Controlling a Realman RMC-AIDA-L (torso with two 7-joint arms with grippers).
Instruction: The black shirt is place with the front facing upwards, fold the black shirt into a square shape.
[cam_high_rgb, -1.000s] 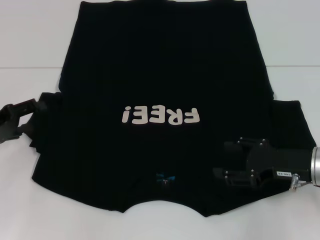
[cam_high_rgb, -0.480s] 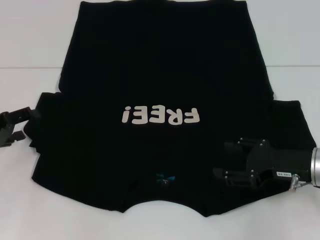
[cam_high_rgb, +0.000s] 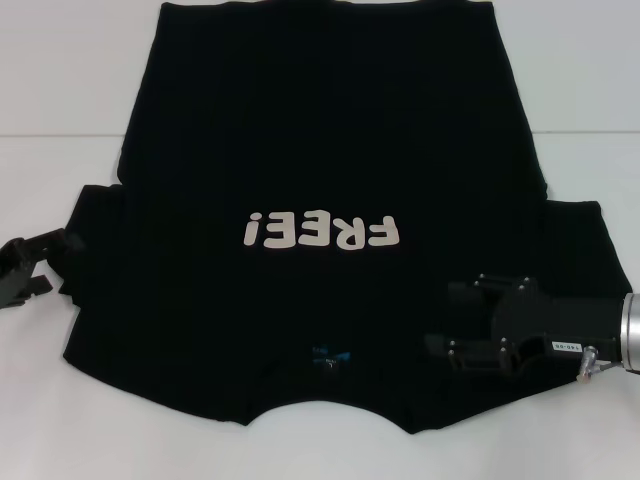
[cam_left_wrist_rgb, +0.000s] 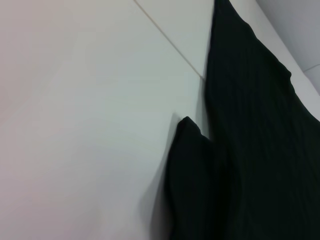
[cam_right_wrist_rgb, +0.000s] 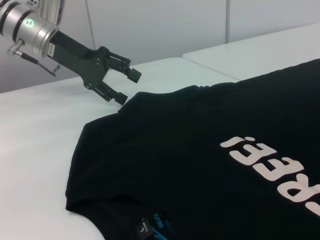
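Observation:
The black shirt (cam_high_rgb: 330, 130) lies flat, front up, on the white table, with its off-white "FREE!" lettering (cam_high_rgb: 322, 231) and blue neck label (cam_high_rgb: 331, 357) toward me. My left gripper (cam_high_rgb: 50, 263) is open and empty, just off the shirt's left sleeve (cam_high_rgb: 92, 240). It also shows in the right wrist view (cam_right_wrist_rgb: 128, 87), with its jaws apart beside the sleeve edge. My right gripper (cam_high_rgb: 443, 318) is open, low over the shirt's right shoulder. The left wrist view shows the sleeve (cam_left_wrist_rgb: 192, 185) and the shirt's side (cam_left_wrist_rgb: 260, 125).
The white table (cam_high_rgb: 60, 400) has a seam line (cam_high_rgb: 55, 135) running across behind the left arm. Bare table shows on both sides of the shirt and along the near edge. A pale wall (cam_right_wrist_rgb: 165, 25) stands beyond the table.
My left gripper has come down at the left sleeve's edge, and a little toward me. The shirt and right gripper have hardly moved.

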